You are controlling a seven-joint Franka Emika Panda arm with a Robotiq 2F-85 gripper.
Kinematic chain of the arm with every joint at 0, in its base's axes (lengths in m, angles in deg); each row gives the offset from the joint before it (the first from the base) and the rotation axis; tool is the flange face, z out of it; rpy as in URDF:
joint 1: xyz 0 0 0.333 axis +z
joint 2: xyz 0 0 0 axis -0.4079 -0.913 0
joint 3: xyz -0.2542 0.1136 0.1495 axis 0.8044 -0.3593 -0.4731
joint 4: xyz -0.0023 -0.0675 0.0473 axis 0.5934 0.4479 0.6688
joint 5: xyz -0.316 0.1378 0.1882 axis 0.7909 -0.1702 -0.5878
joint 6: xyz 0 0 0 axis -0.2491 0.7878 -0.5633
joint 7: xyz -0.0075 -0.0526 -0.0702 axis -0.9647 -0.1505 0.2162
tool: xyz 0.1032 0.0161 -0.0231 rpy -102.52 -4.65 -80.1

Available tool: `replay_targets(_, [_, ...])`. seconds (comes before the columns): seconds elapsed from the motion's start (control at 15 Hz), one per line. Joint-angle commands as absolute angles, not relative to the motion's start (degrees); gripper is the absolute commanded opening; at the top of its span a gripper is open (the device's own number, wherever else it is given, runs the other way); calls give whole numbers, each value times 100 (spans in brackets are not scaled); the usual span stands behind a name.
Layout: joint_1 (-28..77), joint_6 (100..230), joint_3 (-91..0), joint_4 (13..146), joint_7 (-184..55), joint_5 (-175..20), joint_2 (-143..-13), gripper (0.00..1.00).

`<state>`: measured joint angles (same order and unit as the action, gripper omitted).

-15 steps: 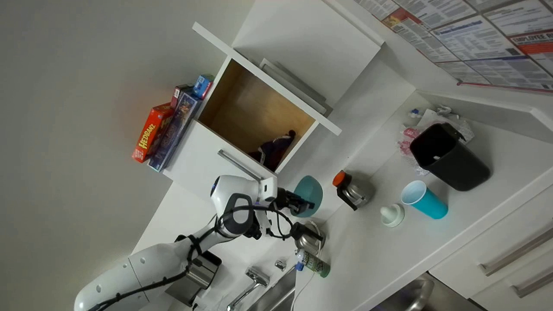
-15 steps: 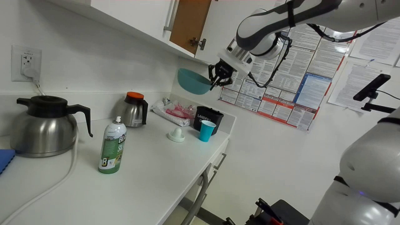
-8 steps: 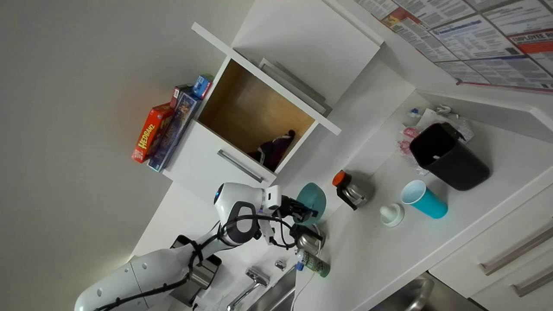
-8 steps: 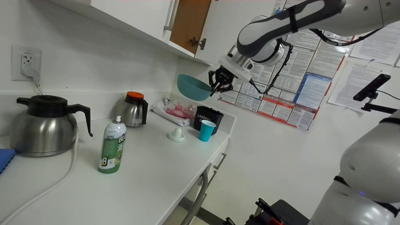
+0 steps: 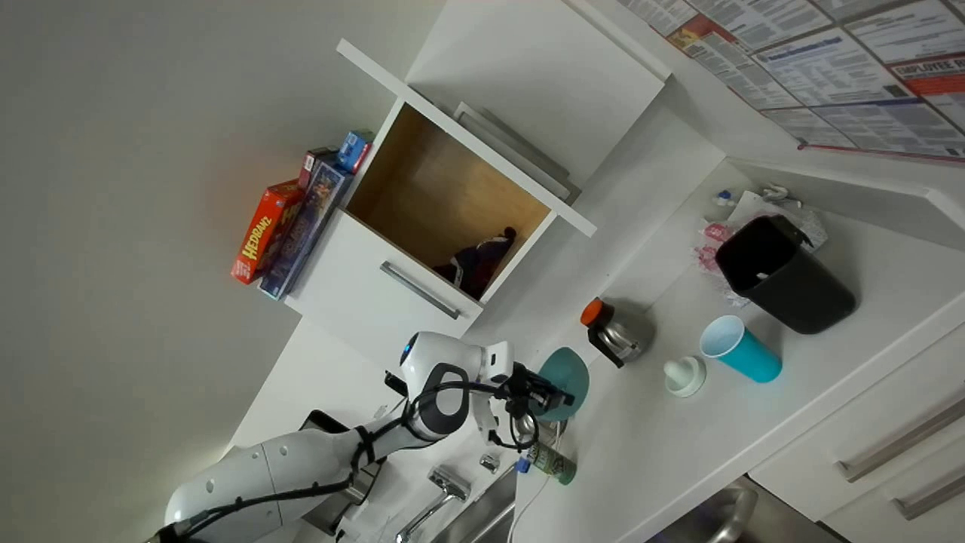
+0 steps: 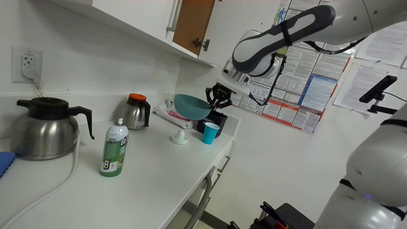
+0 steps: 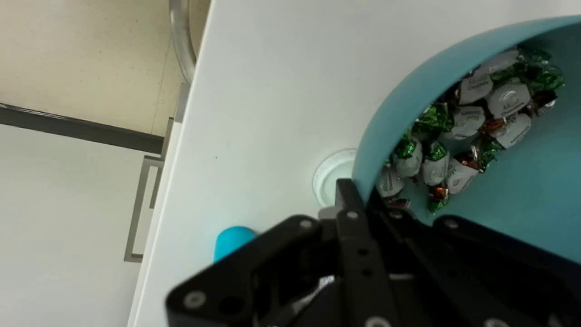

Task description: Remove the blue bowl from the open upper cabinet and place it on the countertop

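Note:
The blue bowl [image 6: 192, 107] hangs in the air below the upper cabinet and above the countertop [image 6: 152, 178], its rim tilted down towards my gripper [image 6: 215, 103] in an exterior view. It also shows in an exterior view [image 5: 567, 371]. In the wrist view my gripper [image 7: 361, 193] is shut on the wall of the bowl [image 7: 522, 195], one finger outside and one inside. Several wrapped candies [image 7: 467, 121] lie in the bowl. The upper cabinet [image 5: 445, 173] stands open, with a dark cloth-like item [image 5: 482, 260] inside.
On the countertop stand a large carafe [image 6: 51, 127], a spray can [image 6: 115, 148], a small carafe [image 6: 136, 111], a white lid [image 6: 179, 137], a light-blue cup [image 6: 210, 133], a black bin [image 5: 788, 275] and plastic bags [image 5: 712, 245]. The cabinet door [image 6: 237, 31] sticks out.
The arm has moved down with the bowl in the gripper, away from the cabinet and closer to the countertop. The bowl stays tilted and held.

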<state>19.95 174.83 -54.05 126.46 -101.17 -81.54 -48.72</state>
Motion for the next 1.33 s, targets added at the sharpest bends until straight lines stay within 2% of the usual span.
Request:
replay_targets(0.0, [2104, 17879, -5460, 12799, -9998, -8055, -5278, 1])
replay_targets(0.67, [2477, 19963, -5318, 12723, -10454, -7292, -7077, 1])
replay_targets(1.2, [3027, 19964, -4901, 12067, -11100, -6411, -7795, 1])
replay_targets(1.27, [3054, 19915, -4912, 11975, -11066, -6421, -7854, 5])
